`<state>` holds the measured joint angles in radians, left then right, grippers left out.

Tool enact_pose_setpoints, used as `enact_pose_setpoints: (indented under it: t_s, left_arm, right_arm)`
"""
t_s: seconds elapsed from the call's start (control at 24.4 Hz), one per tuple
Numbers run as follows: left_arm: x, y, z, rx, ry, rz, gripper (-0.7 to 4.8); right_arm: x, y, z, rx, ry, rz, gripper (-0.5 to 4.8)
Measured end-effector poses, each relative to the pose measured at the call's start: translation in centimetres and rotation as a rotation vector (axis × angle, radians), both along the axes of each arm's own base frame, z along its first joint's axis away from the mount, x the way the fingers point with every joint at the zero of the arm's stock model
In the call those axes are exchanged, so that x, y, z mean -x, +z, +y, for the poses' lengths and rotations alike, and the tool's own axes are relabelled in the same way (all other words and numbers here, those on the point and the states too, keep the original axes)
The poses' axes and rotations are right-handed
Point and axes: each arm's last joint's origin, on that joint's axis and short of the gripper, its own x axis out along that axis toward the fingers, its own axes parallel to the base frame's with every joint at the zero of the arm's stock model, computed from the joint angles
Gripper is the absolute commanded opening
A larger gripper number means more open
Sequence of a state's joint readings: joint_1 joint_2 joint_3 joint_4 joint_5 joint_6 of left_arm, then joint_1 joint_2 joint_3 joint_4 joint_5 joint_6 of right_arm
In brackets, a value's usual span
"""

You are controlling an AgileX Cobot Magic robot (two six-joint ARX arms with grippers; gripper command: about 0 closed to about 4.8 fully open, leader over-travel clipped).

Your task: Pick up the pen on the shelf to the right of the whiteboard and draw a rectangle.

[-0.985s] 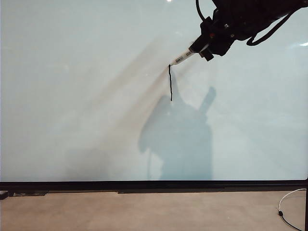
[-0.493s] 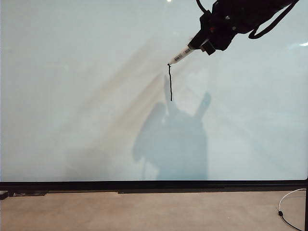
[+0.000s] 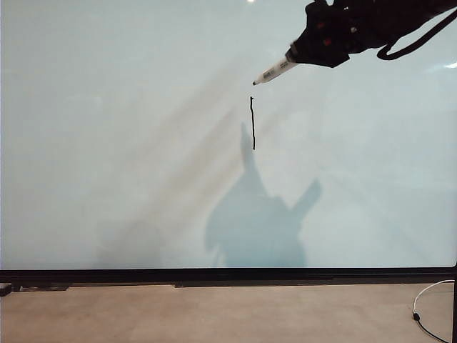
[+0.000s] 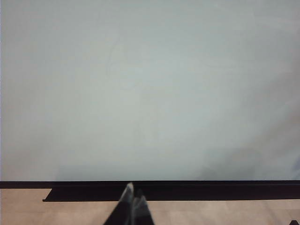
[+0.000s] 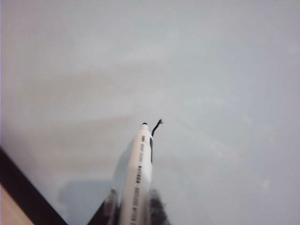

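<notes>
Pen point(image 3: 275, 71) is clamped in the right gripper point(image 3: 294, 56), tip above the lone stroke point(image 3: 253, 123) on the whiteboard point(image 3: 107, 143), so re-contact seems needed for the rectangle's next side, while the left gripper point(image 4: 132, 199) is parked closed.

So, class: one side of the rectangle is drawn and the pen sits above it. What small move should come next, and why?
Probably bring the pen tip back onto the whiteboard at the top of the drawn line, then stroke sideways. The right gripper holds the pen just above that single vertical stroke, apparently off the board; the left gripper idles low, shut.
</notes>
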<state>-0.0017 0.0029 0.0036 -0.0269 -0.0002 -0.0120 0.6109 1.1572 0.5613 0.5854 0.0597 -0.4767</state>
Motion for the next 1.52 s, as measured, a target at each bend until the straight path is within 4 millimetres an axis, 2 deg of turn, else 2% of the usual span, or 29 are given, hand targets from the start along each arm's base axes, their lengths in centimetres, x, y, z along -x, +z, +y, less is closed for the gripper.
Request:
enact_pose_setpoints:
  t_s: [0.12, 0.21, 0.62, 1.52]
  left_arm:
    - [0.0, 0.0, 0.0, 0.0, 0.0, 0.0, -0.04]
    - [0.0, 0.0, 0.0, 0.0, 0.0, 0.0, -0.04]
    - [0.0, 0.0, 0.0, 0.0, 0.0, 0.0, -0.04]
    - [0.0, 0.0, 0.0, 0.0, 0.0, 0.0, -0.05]
  right_arm:
    - [-0.3, -0.1, -0.4, -0.093, -0.014, 0.018, -0.06]
    - [-1.2, -0.6, -0.8, -0.152, -0.013, 0.04, -0.05]
    - [-4.7, -2.2, -2.3, -0.203, 0.143, 0.132, -0.05]
    - [-5.8, -1.9, -2.7, -0.223, 0.144, 0.106, -0.05]
